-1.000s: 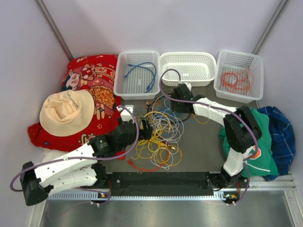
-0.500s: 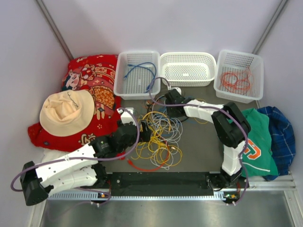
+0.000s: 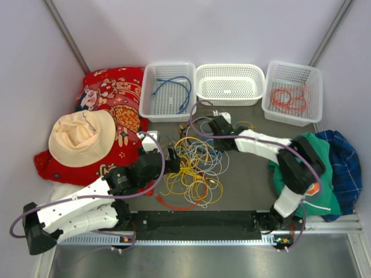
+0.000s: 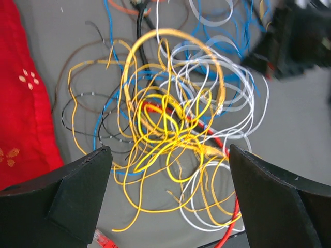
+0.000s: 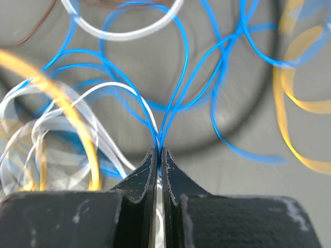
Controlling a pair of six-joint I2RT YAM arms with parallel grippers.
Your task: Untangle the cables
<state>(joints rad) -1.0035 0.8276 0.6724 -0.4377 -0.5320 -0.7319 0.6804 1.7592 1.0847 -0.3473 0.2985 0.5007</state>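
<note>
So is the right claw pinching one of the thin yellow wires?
No, in its own wrist view the right claw is shut on thin blue wire strands, not yellow ones.

Bright, even, diffuse light fills the overhead view, leaving only faint soft shadows on the counter point(image 3: 246, 174), while the right wrist view is softer, the cables point(image 4: 170, 129) streaked with motion blur.

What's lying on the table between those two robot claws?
The tangled cables, mostly yellow and white, lie between the left gripper and the right gripper, as the top view shows.
</note>
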